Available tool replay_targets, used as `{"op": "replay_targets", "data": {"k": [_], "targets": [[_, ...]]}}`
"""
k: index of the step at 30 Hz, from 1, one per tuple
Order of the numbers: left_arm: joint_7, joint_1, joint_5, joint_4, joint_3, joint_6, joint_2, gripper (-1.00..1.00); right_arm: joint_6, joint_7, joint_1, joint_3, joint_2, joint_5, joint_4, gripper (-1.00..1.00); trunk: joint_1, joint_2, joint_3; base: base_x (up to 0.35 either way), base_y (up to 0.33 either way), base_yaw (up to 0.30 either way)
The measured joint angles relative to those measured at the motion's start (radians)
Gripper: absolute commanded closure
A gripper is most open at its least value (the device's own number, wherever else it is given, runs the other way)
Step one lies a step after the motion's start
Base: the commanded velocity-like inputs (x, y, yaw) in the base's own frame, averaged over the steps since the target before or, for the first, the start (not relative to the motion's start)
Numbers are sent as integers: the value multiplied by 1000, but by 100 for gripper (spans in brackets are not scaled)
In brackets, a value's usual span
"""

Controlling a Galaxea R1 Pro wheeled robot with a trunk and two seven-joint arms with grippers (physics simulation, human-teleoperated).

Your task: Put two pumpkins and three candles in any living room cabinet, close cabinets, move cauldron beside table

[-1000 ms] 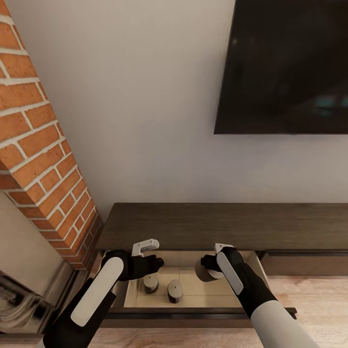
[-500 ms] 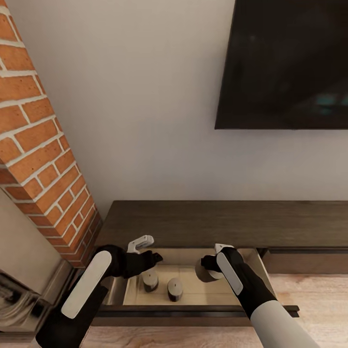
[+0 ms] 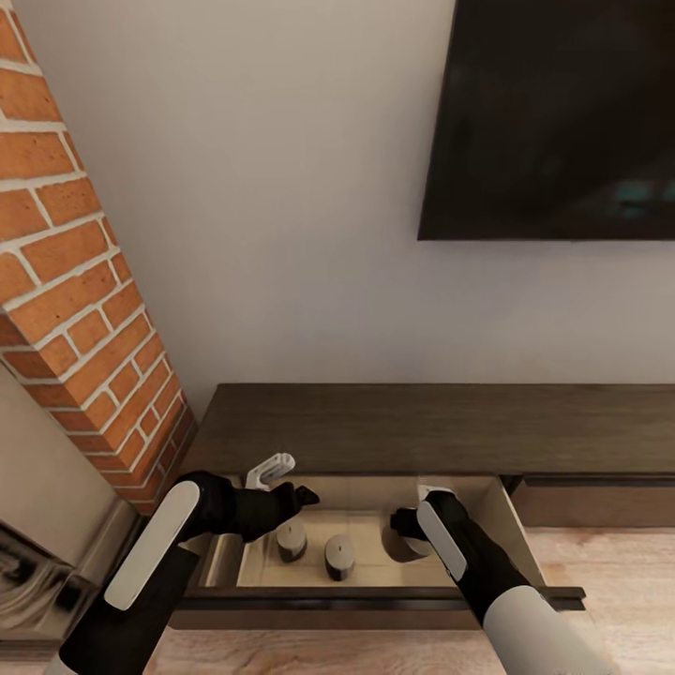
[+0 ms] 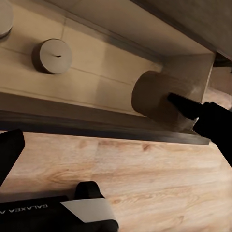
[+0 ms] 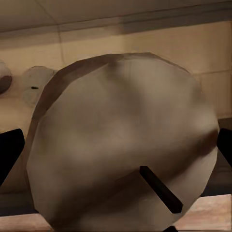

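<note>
Inside open cabinet [image 3: 375, 427], three candles [image 3: 338, 555]

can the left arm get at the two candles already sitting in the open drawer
Probably yes. The left gripper hovers well clear of both candles, the drawer is pulled open, and nothing covers either standing candle. The right gripper holds the third candle further along.

"GALAXEA" upside down on left arm [image 4: 36, 209]
</note>
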Motion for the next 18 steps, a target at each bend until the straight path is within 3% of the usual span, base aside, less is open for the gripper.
{"op": "replay_targets", "data": {"k": [4,18], "targets": [[0,0,0,-1,3,0,1,-100,-9,0,-1,16,1,3,42,100,15,-28,-12,0,0,0],[0,2,2,-3,5,0,1,-100,-64,0,-2,20,1,5,57,100,69,-126,-56,0,0,0]]}}
